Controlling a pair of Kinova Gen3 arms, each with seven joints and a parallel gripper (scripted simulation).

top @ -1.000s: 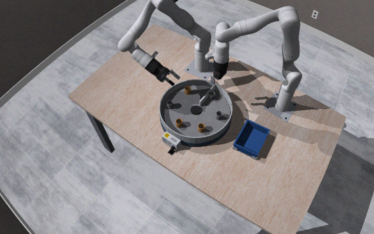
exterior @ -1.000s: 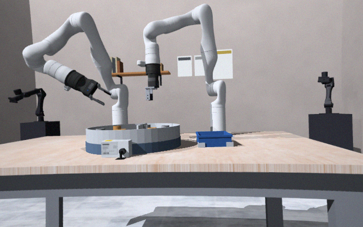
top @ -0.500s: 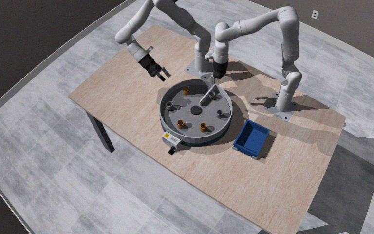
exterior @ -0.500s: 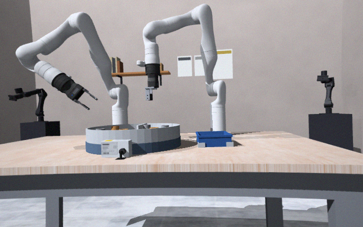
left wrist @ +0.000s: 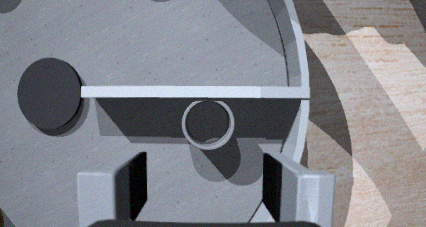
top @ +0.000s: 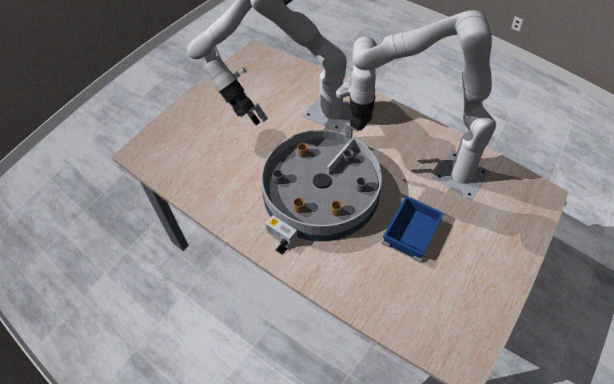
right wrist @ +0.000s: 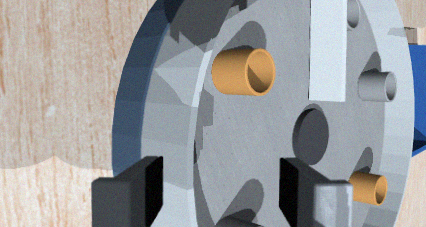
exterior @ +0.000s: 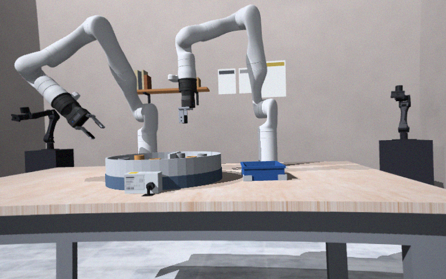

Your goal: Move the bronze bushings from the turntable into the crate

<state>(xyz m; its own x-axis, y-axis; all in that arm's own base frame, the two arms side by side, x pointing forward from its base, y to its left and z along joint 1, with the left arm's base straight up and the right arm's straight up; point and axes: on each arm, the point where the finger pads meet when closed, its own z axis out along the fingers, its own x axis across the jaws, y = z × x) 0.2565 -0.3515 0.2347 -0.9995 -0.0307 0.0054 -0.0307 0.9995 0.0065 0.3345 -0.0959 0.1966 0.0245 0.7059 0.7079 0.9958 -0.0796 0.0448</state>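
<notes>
1. 3 orange-brown bronze bushings are held on the round grey turntable, among 3 grey steel bushings.
2. 1 steel bushing is closely flanked by the pale upright divider.
3. The blue crate is seated level.
4. Left gripper and right gripper: fingers spread, nothing grasped.

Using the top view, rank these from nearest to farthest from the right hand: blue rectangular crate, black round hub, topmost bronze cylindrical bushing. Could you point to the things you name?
From the right hand (top: 261, 121) (exterior: 99, 132) (right wrist: 221, 182):
1. Bronze bushing (top: 302, 150) (exterior: 139, 157) (right wrist: 227, 72): turntable's near side.
2. Black hub (top: 321, 181) (left wrist: 49, 93) (right wrist: 311, 136): turntable's centre.
3. Blue crate (top: 403, 246) (exterior: 263, 172) (right wrist: 420, 77): beyond the turntable.
</notes>
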